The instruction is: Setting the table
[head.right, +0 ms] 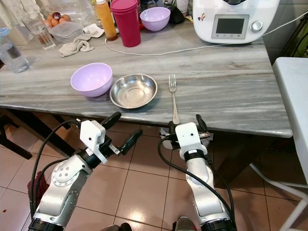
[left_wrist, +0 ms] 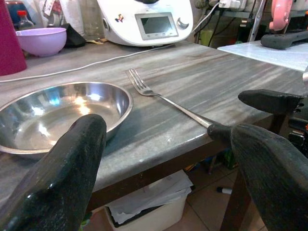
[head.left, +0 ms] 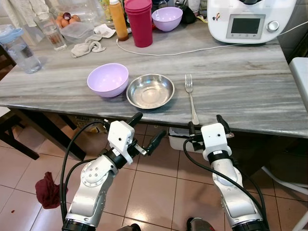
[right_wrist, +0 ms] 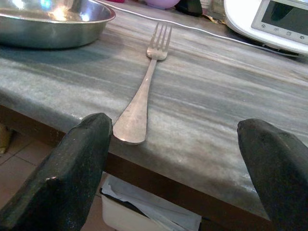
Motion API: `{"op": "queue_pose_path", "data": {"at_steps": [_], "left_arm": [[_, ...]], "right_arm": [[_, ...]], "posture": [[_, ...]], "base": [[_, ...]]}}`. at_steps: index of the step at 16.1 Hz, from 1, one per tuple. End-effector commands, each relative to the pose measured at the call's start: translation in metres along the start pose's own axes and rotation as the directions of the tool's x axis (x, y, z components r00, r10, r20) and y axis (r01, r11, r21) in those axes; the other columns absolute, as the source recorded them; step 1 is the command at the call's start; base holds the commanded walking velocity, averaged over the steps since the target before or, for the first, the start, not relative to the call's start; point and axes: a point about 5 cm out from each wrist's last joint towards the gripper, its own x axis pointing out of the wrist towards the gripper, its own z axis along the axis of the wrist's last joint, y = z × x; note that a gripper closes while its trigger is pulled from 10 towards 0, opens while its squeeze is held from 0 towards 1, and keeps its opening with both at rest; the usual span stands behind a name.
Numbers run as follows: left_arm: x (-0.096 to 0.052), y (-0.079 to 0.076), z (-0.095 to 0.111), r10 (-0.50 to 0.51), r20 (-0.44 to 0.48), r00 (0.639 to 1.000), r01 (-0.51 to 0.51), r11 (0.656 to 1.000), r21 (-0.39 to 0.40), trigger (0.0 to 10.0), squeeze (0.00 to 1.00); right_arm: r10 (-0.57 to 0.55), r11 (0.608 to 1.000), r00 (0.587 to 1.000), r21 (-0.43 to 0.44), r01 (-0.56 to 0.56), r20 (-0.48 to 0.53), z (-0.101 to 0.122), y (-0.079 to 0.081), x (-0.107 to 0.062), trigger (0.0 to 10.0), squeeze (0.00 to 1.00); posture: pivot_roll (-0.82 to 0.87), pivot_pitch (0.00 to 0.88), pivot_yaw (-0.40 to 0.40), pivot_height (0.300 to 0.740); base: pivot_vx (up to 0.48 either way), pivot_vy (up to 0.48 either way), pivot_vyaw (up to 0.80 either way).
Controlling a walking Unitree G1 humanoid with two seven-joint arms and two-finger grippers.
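One fork (head.left: 191,98) lies on the table (head.left: 240,82) just ahead of the released right end effector (head.left: 208,126).

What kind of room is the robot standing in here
Most likely a home kitchen or dining corner: a white cooking appliance stands on the grey marbled table, with eggs and a sauce bottle at the back and a fork beside a steel bowl.

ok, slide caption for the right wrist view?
Open right end effector at the table edge, facing the fork handle beside the steel bowl.
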Motion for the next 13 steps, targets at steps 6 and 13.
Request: {"op": "queue_pose_path", "data": {"at_steps": [6,13], "left_arm": [[-0.004,0.004,-0.003,0.014,-0.020,1.000,-0.014,1.000,0.009,10.0,0.00],[-0.007,-0.001,-0.003,-0.125,-0.055,0.991,0.126,0.992,0.015,10.0,0.00]], "right_arm": [[-0.056,0.997,0.993,0.053,0.051,0.107,0.024,-0.008,0.004,10.0,0.00],[-0.066,0.974,0.998,0.220,0.060,0.023,0.033,-0.018,0.030,10.0,0.00]], "posture": [[-0.19,0.156,0.130,0.740],[-0.19,0.154,0.127,0.740]], "base": [[0.000,0.000,0.00],[0.000,0.000,0.00]]}}
